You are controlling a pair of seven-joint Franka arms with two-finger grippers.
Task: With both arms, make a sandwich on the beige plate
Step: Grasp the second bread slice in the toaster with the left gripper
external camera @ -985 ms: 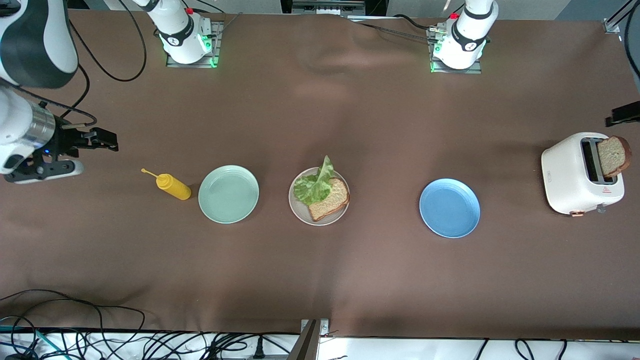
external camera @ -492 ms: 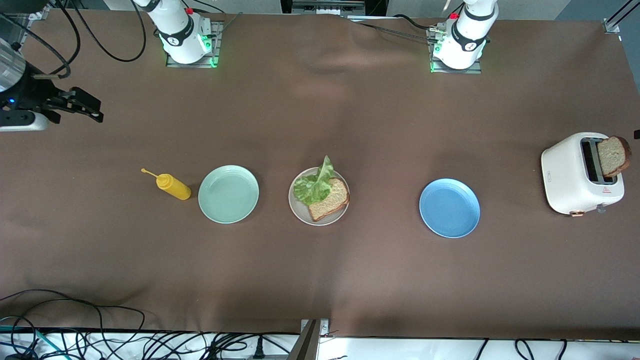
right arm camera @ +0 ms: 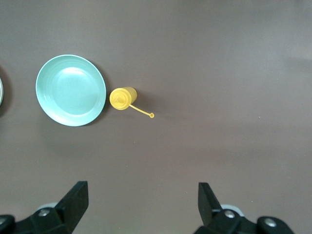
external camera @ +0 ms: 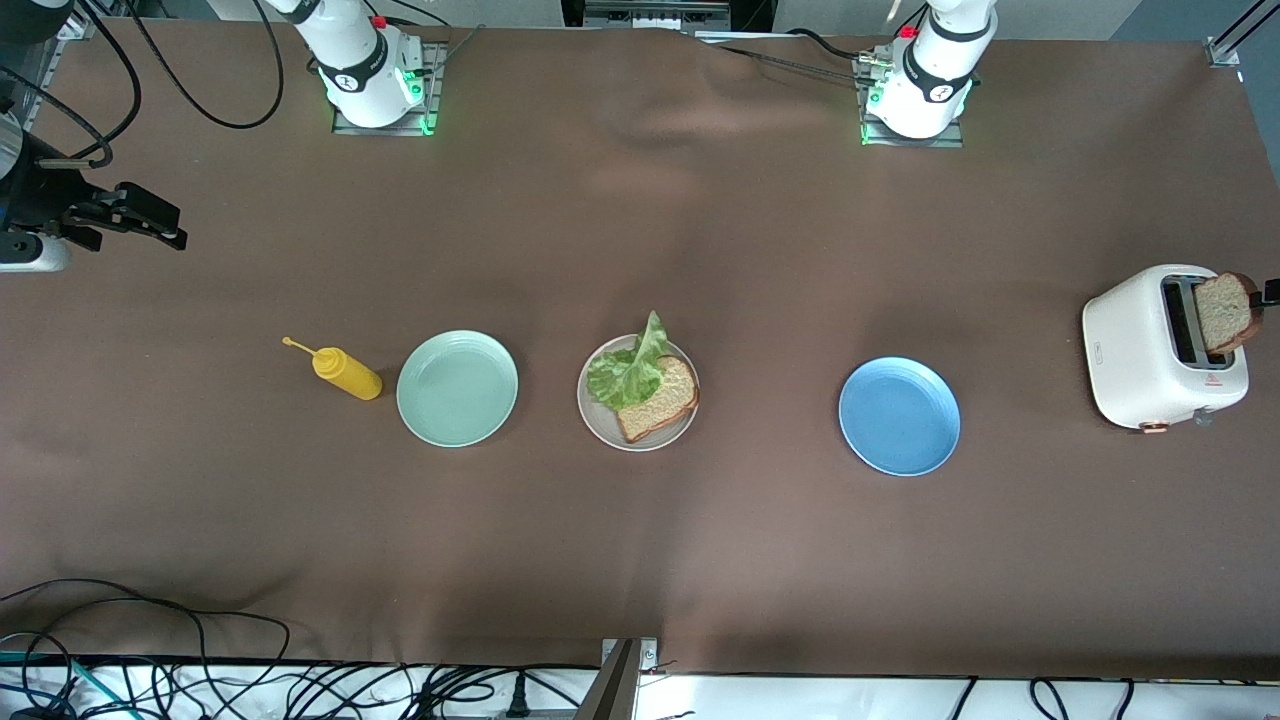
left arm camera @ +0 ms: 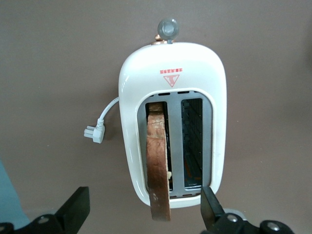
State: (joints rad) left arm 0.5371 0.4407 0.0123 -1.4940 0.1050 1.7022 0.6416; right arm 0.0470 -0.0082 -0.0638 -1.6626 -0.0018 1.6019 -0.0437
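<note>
Left wrist view | left claw (left arm camera: pixel 144 214) spread over toast (left arm camera: pixel 159 168) in toaster (left arm camera: pixel 171 73) | right claw (right arm camera: pixel 144 209) spread, waiting | stiff, light, probably crumbly; best pinched across flat faces.

White jointed arms (external camera: pixel 355 60) with black bands, green-lit bases, black cables, black two-finger right gripper (external camera: pixel 150 220).

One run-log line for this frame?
left gripper: open, over toaster | right gripper: open, waiting | beige plate: one toast, lettuce

A wide bench (external camera: pixel 640 560) is covered with brown cloth, slightly wrinkled. Along its edge nearest the front camera, black cables (external camera: pixel 200 680) lie tangled on a white surface.
</note>
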